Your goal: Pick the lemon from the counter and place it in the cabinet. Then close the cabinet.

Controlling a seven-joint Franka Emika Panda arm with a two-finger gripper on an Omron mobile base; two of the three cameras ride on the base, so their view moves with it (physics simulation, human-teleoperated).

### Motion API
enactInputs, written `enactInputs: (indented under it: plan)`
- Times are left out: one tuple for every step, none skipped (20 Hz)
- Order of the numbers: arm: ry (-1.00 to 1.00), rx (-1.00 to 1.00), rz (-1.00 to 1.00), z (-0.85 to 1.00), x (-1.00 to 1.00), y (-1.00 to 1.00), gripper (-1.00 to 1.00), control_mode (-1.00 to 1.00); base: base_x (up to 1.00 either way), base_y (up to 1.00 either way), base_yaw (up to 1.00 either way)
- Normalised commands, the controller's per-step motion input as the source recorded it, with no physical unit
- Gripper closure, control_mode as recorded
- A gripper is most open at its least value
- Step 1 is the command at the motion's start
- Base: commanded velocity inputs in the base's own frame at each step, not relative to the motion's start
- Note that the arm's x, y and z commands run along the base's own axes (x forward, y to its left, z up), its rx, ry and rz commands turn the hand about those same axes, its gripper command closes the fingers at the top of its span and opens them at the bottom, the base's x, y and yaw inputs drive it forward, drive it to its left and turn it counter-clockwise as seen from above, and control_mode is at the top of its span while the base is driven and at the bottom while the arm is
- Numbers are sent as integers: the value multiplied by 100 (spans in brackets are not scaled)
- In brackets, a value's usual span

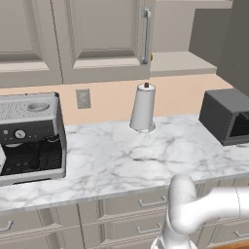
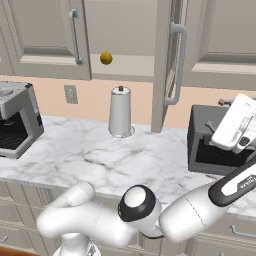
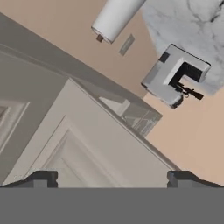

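We find the lemon (image 2: 105,58) already inside the cabinet (image 2: 45,35), sitting on the pale shelf near the left door's edge; in the left base view only a sliver of it peeks out beside that door's bar handle (image 1: 146,36). So the placing half of the job looks done, and what remains is shutting the door.

The right-hand cabinet door (image 2: 167,65) stands swung out toward us, edge-on above the counter (image 2: 75,150), which is why the shelf is exposed. Our gripper (image 3: 111,178) sits close against a panelled door face, with its two fingertips spread wide and nothing between them. We judge the hand is posed there to push the open door closed, though the view is too tight and tilted to say whether the tips touch the panel. In the right base view the white hand hangs above the microwave (image 2: 215,145), just right of the open door.

As for other holders: the shelf carries only the lemon as far as we can see. The paper towel roll (image 2: 120,111) stands upright on the counter against the wall, and the coffee machine (image 1: 30,136) sits at the counter's left end.
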Motion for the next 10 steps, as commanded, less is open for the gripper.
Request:
enactInputs:
  plan:
    - [-11,-6,0,0,13,56,-100,-100,0,0,0]
    - [-15,-8,0,0,9,67,-100,-100,0,0,0]
    - [-17,-10,0,0,4,79,-100,-100,0,0,0]
    - [-21,-13,0,0,0,89,-100,-100,0,0,0]
    - [-26,-15,-2,0,0,100,-100,-100,0,0,0]
    - [-27,-16,-3,0,0,100,-100,-100,0,0,0]
    - [-24,-17,-3,2,0,100,-100,-100,0,0,0]
    - [-21,-16,-4,6,0,100,-100,-100,0,0,0]
    - [-19,-16,-4,4,0,99,-100,-100,0,0,0]
    - [-19,-14,-4,6,0,91,-100,-100,0,0,0]
